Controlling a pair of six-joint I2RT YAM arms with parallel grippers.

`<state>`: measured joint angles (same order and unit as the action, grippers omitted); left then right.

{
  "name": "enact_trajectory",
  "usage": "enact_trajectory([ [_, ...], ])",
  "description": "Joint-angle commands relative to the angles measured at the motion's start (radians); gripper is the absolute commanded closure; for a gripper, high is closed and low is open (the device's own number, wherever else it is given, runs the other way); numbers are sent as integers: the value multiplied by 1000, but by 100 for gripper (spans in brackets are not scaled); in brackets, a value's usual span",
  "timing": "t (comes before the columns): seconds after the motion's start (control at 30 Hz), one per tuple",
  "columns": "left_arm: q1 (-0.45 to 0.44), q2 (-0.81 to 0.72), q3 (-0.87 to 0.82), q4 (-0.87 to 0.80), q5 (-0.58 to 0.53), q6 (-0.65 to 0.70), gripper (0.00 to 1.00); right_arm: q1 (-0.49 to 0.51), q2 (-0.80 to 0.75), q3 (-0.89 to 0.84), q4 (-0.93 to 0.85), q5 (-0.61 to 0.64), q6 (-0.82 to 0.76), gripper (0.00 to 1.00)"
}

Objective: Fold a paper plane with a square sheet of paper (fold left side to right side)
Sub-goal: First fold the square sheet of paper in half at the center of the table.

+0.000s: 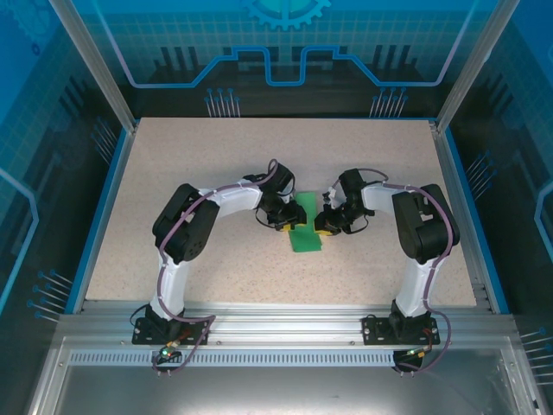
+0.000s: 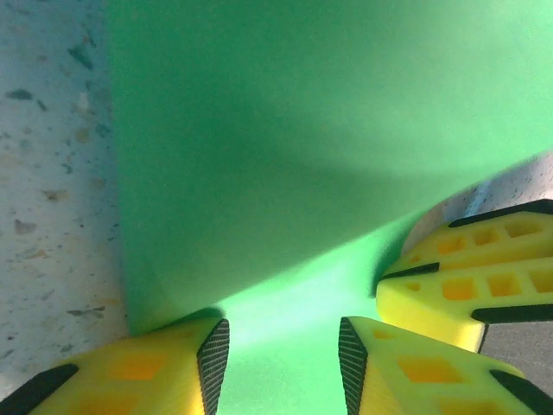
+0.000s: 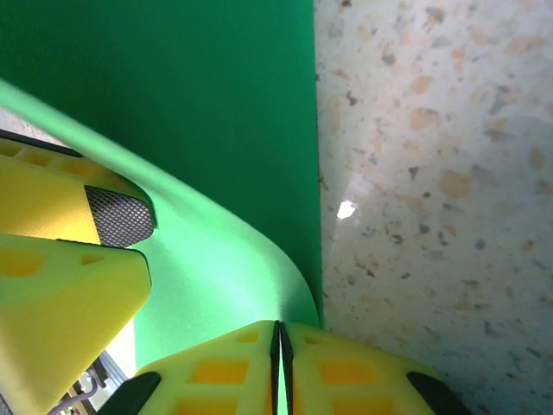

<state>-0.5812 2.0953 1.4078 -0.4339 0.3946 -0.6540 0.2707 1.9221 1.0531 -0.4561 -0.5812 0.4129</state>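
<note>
Right gripper (image 3: 278, 328) pinches the paper (image 1: 306, 239) by its edge; left gripper (image 2: 283, 337), jaws apart over it, should align edges before creasing.

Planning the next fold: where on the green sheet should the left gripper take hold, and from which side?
Probably the lifted curl of the square sheet of paper: it stands off the table, so a finger fits under, while the rest lies flat. Come from the left with the left gripper straddling its edge; the right gripper pinches its right end.
</note>
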Motion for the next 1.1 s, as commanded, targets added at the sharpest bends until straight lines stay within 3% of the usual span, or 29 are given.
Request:
enact_trajectory([
  [0.0, 41, 22, -39, -25, -54, 32, 56, 9, 55, -21, -73, 144, -15, 87],
  [0.33, 108, -78, -99, -24, -57, 62, 51, 9, 60, -23, -73, 148, -20, 87],
  [0.67, 92, -170, -132, 119, 63, 63, 54, 9, 56, -23, -59, 133, -14, 87],
  [0.8, 59, -142, -96, 142, 103, 67, 58, 9, 57, -22, -63, 136, -15, 87],
  [1.07, 47, -3, 22, 88, 65, 93, 58, 10, 58, -22, -70, 141, -16, 87],
])
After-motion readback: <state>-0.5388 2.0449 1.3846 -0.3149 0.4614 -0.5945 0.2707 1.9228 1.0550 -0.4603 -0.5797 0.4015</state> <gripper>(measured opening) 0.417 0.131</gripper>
